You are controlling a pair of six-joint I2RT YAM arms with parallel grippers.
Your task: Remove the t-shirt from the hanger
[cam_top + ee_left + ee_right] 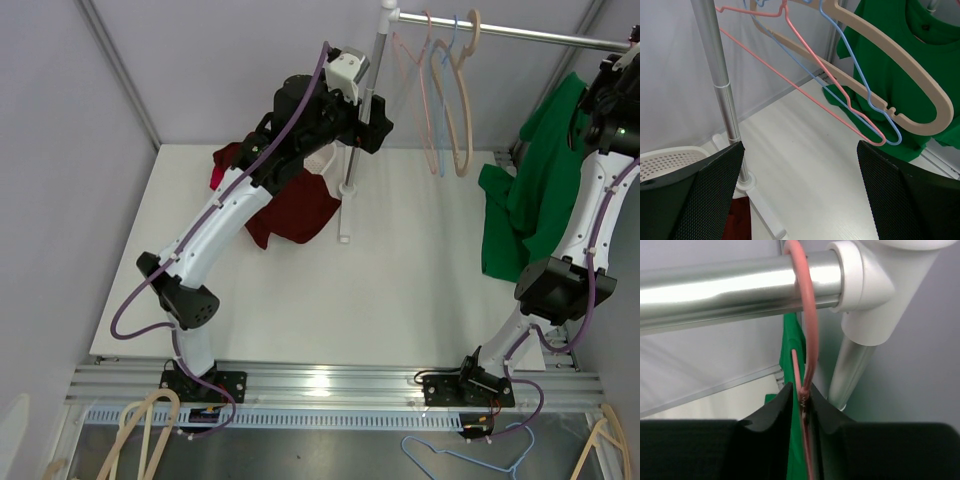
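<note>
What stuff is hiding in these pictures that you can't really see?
- Top view: the right hand runs off the picture's right edge.
- Top view: the red shirt lies partly under the left arm, hiding its shape.
- Right wrist view: the pink hanger shows only hook and neck; the fingers and bottom edge hide the rest.
- Left wrist view: the white basket is mostly behind a finger.

Our left gripper [800,147] stands wide open, one black mesh pad at each lower corner. Between them lies the white table [805,185]. A metal pole [720,85] rises at left, beside a white basket [670,157]. A pink wire hanger [765,62], a blue wire hanger [850,62] and a beige hanger [900,57] hang bare before a green t-shirt [940,45]. At the pole's foot we see what may be dark red cloth [737,225].
</note>
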